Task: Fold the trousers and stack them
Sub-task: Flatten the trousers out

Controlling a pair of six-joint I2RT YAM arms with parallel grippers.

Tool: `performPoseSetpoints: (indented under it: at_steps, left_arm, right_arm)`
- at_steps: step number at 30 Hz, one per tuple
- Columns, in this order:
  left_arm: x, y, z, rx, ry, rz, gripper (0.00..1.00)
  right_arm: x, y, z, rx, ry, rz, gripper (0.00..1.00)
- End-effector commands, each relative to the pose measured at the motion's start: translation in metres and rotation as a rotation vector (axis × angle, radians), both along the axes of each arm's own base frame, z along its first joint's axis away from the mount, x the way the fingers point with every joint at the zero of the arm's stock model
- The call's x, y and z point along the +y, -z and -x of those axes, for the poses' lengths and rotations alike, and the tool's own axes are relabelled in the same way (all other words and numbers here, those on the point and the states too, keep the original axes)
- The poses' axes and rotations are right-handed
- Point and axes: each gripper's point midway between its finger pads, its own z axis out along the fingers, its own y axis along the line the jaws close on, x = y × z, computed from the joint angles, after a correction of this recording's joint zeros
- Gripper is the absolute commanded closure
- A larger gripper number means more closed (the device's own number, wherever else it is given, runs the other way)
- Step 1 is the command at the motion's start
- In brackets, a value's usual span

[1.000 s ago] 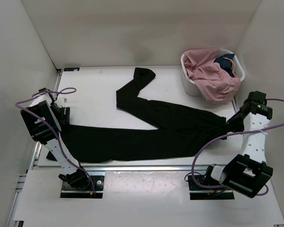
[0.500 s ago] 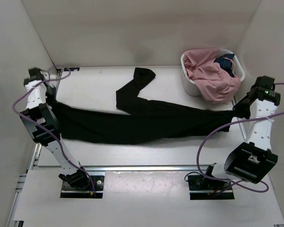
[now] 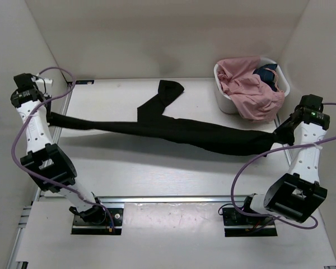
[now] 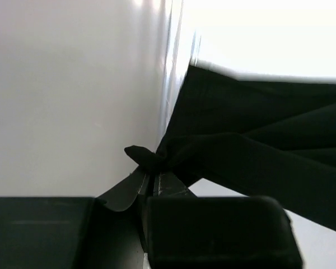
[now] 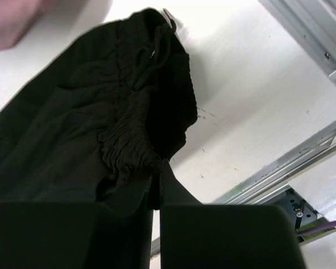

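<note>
The black trousers [image 3: 179, 133] hang stretched across the table between my two grippers, lifted into a narrow band. One leg [image 3: 157, 103] trails up towards the back of the table. My left gripper [image 3: 49, 116] is shut on a leg end at the far left, by the table's edge; the pinched fabric [image 4: 148, 159] bunches just beyond its fingers. At the far right my right gripper [image 3: 281, 134] is shut on the gathered waistband [image 5: 131, 145], whose drawstring shows.
A white basket [image 3: 224, 98] at the back right holds a pink garment [image 3: 249, 89] and a small dark blue cloth [image 3: 267, 74]. White walls close in on the left, back and right. A metal rail [image 3: 157, 197] runs along the table's near edge.
My left gripper has shut on the leg end and carried it up and to the back left. The trousers went from lying spread out to a taut lifted band; the right gripper rose slightly.
</note>
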Motion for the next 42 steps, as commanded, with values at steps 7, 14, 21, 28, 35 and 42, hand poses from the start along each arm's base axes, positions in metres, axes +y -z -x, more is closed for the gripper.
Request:
performPoseSetpoints:
  at_steps: [7, 14, 21, 28, 35, 42]
  left_arm:
    - [0.023, 0.034, 0.058, 0.134, -0.075, -0.006, 0.86]
    - [0.005, 0.093, 0.129, 0.235, -0.088, 0.057, 0.86]
    - [-0.014, 0.116, 0.159, 0.273, -0.065, 0.08, 0.86]
    - [-0.019, 0.119, 0.161, 0.268, -0.065, 0.098, 0.86]
    - [-0.001, 0.115, 0.168, 0.27, -0.116, 0.091, 0.86]
    - [0.012, 0.111, 0.156, 0.251, -0.121, 0.105, 0.86]
  right_arm:
    - [0.0, 0.011, 0.034, 0.034, 0.01, 0.065, 1.0]
    - [0.028, 0.083, 0.11, 0.182, 0.16, -0.02, 0.71]
    - [0.041, 0.045, 0.105, 0.024, 0.226, -0.071, 0.14]
    - [0.073, 0.081, 0.11, 0.09, 0.246, -0.262, 0.14]
    - [0.071, 0.139, 0.113, 0.201, 0.321, -0.289, 0.17]
    - [0.058, 0.163, 0.105, 0.272, 0.349, -0.264, 0.85]
